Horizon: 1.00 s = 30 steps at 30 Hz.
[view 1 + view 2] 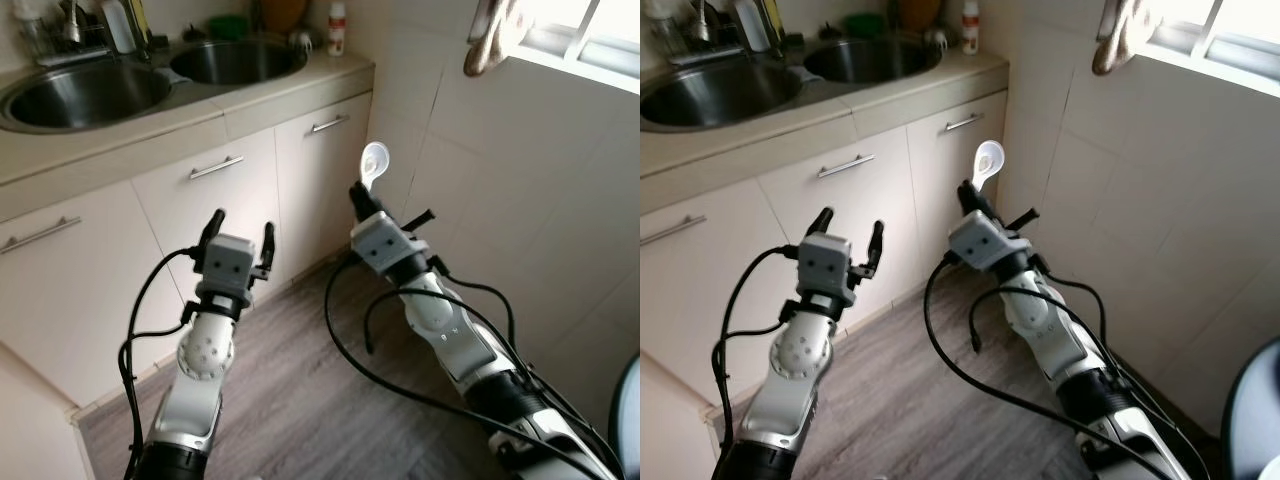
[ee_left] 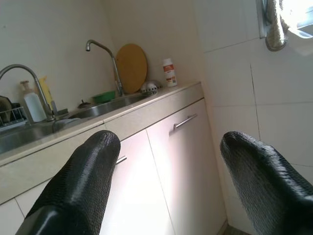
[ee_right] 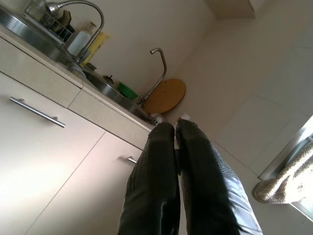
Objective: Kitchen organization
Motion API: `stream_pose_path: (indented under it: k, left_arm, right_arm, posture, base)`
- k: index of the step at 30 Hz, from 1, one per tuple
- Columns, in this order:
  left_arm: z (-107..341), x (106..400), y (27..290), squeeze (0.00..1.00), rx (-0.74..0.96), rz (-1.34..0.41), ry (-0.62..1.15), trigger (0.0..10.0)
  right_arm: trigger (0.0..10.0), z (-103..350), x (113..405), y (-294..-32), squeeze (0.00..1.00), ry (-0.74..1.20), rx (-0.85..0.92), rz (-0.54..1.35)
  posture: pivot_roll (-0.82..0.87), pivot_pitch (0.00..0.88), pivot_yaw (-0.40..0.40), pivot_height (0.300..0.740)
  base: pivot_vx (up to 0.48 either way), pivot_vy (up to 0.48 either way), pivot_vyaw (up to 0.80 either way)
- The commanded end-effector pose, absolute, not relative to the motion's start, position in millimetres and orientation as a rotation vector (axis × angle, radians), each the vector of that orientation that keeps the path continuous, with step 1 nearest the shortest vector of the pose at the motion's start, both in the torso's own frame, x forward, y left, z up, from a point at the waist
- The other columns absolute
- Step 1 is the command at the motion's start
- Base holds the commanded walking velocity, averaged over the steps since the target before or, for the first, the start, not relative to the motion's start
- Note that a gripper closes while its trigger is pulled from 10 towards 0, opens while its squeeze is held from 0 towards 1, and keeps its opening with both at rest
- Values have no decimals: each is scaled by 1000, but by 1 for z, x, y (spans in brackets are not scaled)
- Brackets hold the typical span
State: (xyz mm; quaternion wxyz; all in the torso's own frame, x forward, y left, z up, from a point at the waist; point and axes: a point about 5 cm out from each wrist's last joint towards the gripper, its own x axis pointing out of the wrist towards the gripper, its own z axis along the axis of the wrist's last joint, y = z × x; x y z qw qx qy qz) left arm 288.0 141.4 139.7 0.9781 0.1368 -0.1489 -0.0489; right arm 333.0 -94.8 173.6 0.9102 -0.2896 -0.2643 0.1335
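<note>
While both arms are raised in front of the cabinets (image 1: 225,195), the right gripper (image 1: 362,199) has its two black fingers pressed together on the handle of a white spoon (image 1: 373,161). Spoon stands upright above the fingers, bowl uppermost, in mid-air before the tiled wall (image 1: 520,200), just beside the end cabinet door and below counter (image 1: 340,70) height. Right wrist view: fingers (image 3: 156,181) touching along their length, only a thin gap between them.

Left gripper (image 1: 238,233) is held out level with the cabinet doors, fingers spread wide with nothing between them; left wrist view shows both fingertips (image 2: 83,181) well apart.

Counter carries two round steel sinks, one (image 1: 85,95) on the left and one (image 1: 238,62) further right. A small white bottle with a red label (image 1: 336,28) stands at the far right of the counter. A round wooden board (image 2: 131,68) leans against the back wall behind a curved tap (image 2: 105,61). A green bowl (image 2: 103,96) sits near the tap. A cloth (image 1: 492,35) hangs by the window (image 1: 590,40). Floor (image 1: 300,380) is grey wood-look planking.
</note>
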Motion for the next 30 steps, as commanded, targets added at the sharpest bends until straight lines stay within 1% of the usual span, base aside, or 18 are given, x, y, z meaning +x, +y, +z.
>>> stream_pose_path:
  k: [1, 4, 11, 12, 13, 14, 15, 16, 17, 30]
  left_arm:
    - [145, 289, 143, 0, 284, -93, -321, 10000]
    - [146, 289, 143, 0, 283, -92, -323, 10000]
    - [146, 289, 143, 0, 281, -90, -325, 10000]
    - [146, 289, 143, 0, 281, -90, -326, 10000]
    - [146, 289, 143, 0, 281, -91, -326, 10000]
    - [146, 289, 143, 0, 281, -91, -326, 10000]
    - [146, 289, 143, 0, 281, -91, -326, 10000]
    - [146, 289, 143, 0, 282, -91, -326, 10000]
    - [146, 289, 143, 0, 282, -91, -326, 10000]
    - [147, 290, 143, 0, 284, -95, -326, 10000]
  right_arm:
    - [0, 182, 336, -91, 0, -570, -592, 281]
    - [0, 183, 337, -90, 0, -571, -592, 283]
    - [78, 185, 339, -86, 0, -584, -624, 289]
    - [1961, 185, 340, -86, 0, -583, -627, 290]
    - [1961, 185, 340, -86, 0, -583, -626, 291]
    - [3294, 185, 340, -86, 0, -581, -621, 291]
    - [4157, 185, 341, -86, 0, -578, -616, 290]
    - [5961, 185, 341, -86, 0, -573, -614, 289]
    - [10000, 184, 342, -86, 0, -571, -614, 290]
    - [10000, 186, 344, -86, 0, -570, -603, 283]
  posture:
    - [116, 0, -73, 740]
    - [118, 0, -73, 740]
    - [119, 0, -74, 740]
    - [120, 0, -75, 740]
    - [120, 0, -75, 740]
    - [121, 0, -75, 740]
    - [121, 0, -75, 740]
    - [121, 0, -75, 740]
    - [121, 0, -75, 740]
    - [123, 0, -73, 740]
  base:
    - [0, 0, 0]
    - [0, 0, 156]
    - [247, 0, 800]
    - [270, 0, 800]
    - [270, 0, 800]
    - [281, 0, 800]
    - [281, 0, 800]
    - [281, 0, 800]
    - [281, 0, 800]
    - [284, 0, 800]
